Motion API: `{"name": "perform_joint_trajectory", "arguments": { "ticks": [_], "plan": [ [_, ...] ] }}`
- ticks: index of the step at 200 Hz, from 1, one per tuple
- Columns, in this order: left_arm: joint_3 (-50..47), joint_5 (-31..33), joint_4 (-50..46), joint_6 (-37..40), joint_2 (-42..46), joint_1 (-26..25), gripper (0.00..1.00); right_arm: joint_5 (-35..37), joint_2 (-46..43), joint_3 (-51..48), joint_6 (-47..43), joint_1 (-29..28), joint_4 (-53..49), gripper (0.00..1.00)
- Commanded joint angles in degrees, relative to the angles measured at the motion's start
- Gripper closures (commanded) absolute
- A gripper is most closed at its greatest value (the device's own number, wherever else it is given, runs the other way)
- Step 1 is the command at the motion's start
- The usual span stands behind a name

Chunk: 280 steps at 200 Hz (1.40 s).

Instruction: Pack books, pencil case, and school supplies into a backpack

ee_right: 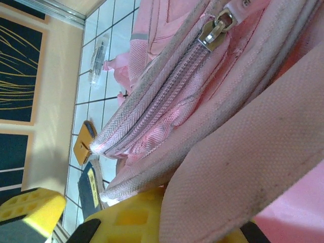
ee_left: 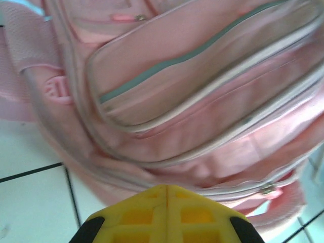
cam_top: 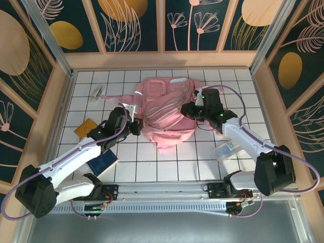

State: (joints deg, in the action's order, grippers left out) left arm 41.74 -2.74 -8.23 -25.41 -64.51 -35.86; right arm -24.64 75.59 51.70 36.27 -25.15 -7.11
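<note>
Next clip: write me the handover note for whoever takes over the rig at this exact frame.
Left gripper: shut, empty, at the backpack's left edge.
Right gripper: shut, apparently on a fold of backpack fabric, right side.
On the table left of it: dark blue book, orange pad, small grey-white piece; a pale flat item lies to its right.
Done: nothing visibly packed; zipper by the right gripper is closed.
Left: open the backpack, load everything.
</note>
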Motion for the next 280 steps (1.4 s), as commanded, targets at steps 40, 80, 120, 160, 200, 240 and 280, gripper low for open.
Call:
{"name": "perform_joint_trajectory", "arguments": {
  "ticks": [40, 80, 120, 160, 200, 240, 280],
  "plan": [
    [-3.6, -32.3, 12.9, 3.9, -6.0, 0.0, 0.45, -3.7, -0.9, 0.5, 0.3, 0.1, 3.7, 0.82],
    [-4.2, -31.1, 15.8, -2.0, -7.3, -1.9, 0.5, 2.6, -2.6, -0.8, -1.1, 0.2, -3.0, 0.55],
    [-3.7, -22.9, 13.4, -3.5, -9.5, -5.0, 0.52, 7.4, -6.4, -0.8, -2.1, -0.8, -16.9, 0.41],
    [-1.4, -19.3, 10.0, 0.1, -11.4, -5.1, 0.58, 14.5, -8.8, 0.6, -0.3, -4.9, -32.0, 0.41],
    [0.1, -16.6, 4.2, 9.1, -10.0, -5.1, 0.57, 10.1, -7.7, -3.0, 14.9, -16.1, -16.9, 0.42],
    [-3.7, -18.1, 9.1, 12.3, -6.6, -5.1, 0.54, 15.0, -11.9, -14.0, 32.0, -14.5, 0.0, 0.4],
    [-4.7, -20.3, 10.9, 12.2, -9.5, -7.8, 0.52, 13.1, -7.9, -15.2, 32.0, -11.9, 2.1, 0.42]
  ]
}}
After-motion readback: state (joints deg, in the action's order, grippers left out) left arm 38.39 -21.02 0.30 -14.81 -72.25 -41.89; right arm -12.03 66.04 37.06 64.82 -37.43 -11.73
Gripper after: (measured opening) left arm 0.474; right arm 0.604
